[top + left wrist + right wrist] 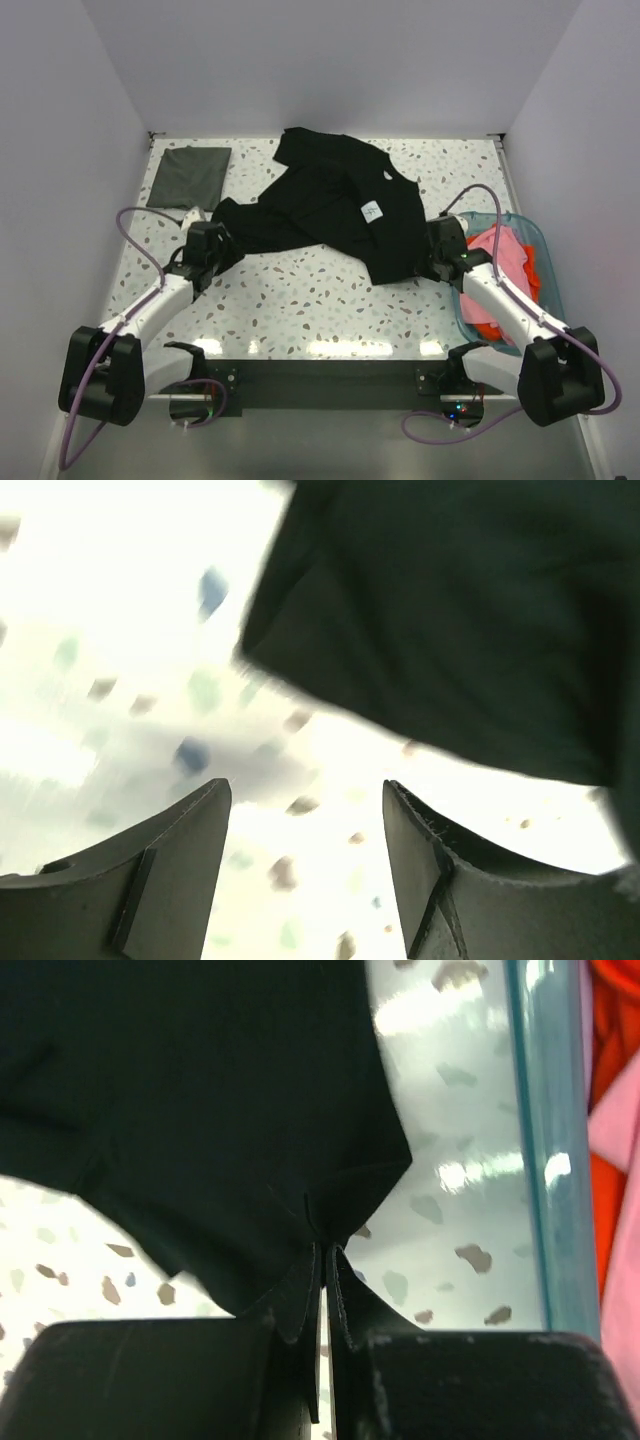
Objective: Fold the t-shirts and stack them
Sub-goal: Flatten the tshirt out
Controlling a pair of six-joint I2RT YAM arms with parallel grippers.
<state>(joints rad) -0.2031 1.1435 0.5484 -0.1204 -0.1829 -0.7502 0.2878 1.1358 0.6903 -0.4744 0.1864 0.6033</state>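
The large black t-shirt lies crumpled across the middle of the speckled table, with a white tag showing. My left gripper is open at the shirt's left end. In the left wrist view its fingers frame bare tabletop, and the black cloth lies just beyond them. My right gripper is shut on the black shirt's right edge, pinching a fold. A dark grey t-shirt lies folded square at the back left. Pink and orange shirts sit in a basket.
A blue translucent basket stands at the right edge of the table, close beside my right arm; its wall shows in the right wrist view. White walls close in the table on three sides.
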